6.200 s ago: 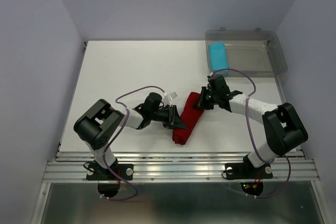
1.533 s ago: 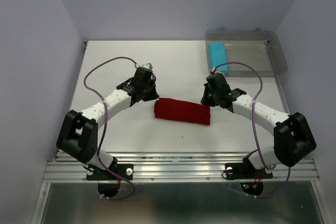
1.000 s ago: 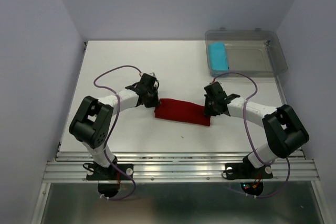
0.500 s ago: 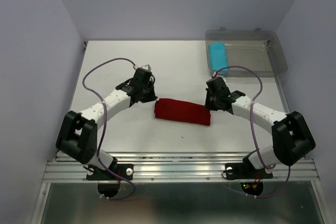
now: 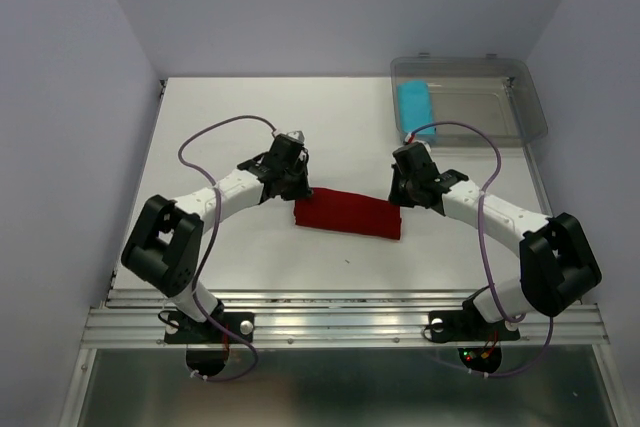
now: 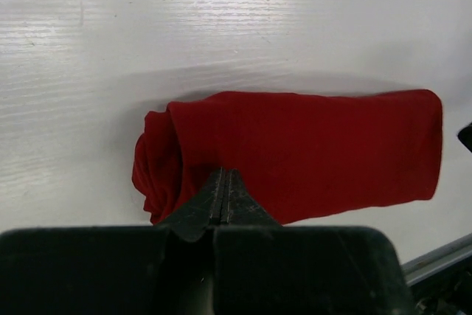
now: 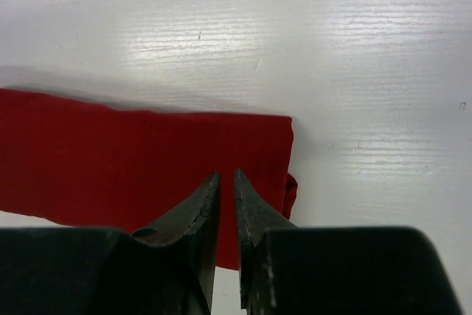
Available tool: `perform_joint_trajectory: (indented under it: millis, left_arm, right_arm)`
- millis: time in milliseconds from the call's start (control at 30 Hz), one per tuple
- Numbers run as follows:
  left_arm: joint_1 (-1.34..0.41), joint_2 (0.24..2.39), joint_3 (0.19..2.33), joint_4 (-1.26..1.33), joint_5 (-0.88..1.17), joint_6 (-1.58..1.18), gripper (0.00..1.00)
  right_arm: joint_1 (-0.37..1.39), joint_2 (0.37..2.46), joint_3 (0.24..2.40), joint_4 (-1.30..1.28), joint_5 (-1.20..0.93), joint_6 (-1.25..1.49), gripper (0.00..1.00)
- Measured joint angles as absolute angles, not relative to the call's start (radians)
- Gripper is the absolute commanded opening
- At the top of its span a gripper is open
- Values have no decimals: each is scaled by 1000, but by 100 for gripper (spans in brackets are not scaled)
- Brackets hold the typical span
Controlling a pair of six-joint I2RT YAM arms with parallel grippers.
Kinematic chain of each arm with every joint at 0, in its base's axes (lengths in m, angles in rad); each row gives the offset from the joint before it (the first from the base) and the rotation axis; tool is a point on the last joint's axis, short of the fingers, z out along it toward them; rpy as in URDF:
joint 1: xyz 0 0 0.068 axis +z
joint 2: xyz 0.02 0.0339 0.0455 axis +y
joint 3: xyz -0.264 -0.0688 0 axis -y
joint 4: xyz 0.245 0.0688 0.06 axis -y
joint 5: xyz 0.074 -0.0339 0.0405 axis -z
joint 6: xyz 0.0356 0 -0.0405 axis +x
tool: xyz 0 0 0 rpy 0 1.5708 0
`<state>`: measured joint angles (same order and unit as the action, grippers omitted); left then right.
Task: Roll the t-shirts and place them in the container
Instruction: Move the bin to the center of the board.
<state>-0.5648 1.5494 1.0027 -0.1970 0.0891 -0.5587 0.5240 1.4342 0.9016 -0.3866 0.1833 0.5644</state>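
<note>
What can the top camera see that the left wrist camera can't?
Only the top camera shows the blue rolled t-shirt in the clear bin, plus both whole arms. Only the left wrist camera shows the swirly layers at the end of the red t-shirt, with its jaws pressed shut. Both show that red t-shirt rolled on the white table.

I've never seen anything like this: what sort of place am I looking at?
Probably a robotics lab test cell: a left arm and a right arm bolted at the edge of a white table, plain walls boxing it in, and a rolled dark red t-shirt to practise on.
</note>
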Motion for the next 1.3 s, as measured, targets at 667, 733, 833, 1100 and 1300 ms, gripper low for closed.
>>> perform_joint_trajectory:
  millis: [667, 733, 833, 1100, 1300]
  left_arm:
    - [-562, 1623, 1065, -228, 60, -530, 0]
    - [-562, 1575, 1102, -262, 42, -516, 0]
    - [-561, 1489, 1163, -293, 9, -501, 0]
    - [-547, 1352, 1197, -340, -46, -491, 0]
    - [-534, 1346, 1136, -357, -52, -494, 0]
  right_arm:
    - [524, 1431, 880, -405, 194, 553, 32]
    - [520, 1426, 897, -419, 206, 540, 38]
    - [506, 1421, 931, -429, 220, 523, 45]
    - [428, 1420, 1014, -435, 231, 484, 64]
    - [351, 1424, 1055, -457, 221, 467, 65]
